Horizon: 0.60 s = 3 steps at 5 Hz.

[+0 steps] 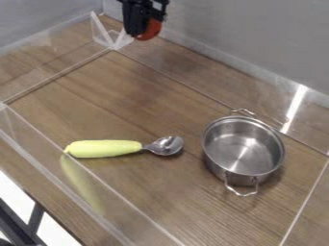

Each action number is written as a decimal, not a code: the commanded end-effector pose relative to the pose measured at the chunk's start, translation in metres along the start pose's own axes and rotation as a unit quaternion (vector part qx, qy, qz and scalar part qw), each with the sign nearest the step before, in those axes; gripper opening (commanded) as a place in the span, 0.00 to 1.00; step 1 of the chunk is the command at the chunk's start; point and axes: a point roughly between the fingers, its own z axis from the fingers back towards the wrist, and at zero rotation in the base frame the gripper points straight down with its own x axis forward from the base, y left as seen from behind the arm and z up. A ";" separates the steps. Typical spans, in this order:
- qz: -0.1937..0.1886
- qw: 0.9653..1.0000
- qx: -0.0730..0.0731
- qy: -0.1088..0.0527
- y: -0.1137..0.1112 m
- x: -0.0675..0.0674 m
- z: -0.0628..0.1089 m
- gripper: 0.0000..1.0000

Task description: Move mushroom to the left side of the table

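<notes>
the mushroom (pixel 150 31) is clamped in the closed gripper (pixel 146 26), carried aloft — lowering onto the left of the bench (pixel 115 101) is required.

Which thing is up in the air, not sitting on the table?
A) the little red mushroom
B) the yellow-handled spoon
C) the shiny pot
A: the mushroom is pinched in the gripper above the table, while the spoon and the pot rest on the wood.
</notes>
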 end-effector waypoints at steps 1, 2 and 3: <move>0.023 0.999 0.023 -0.020 0.022 0.003 0.013 0.00; 0.026 0.999 0.026 -0.014 0.022 0.001 0.004 0.00; 0.030 0.999 0.028 -0.008 0.017 -0.002 -0.004 0.00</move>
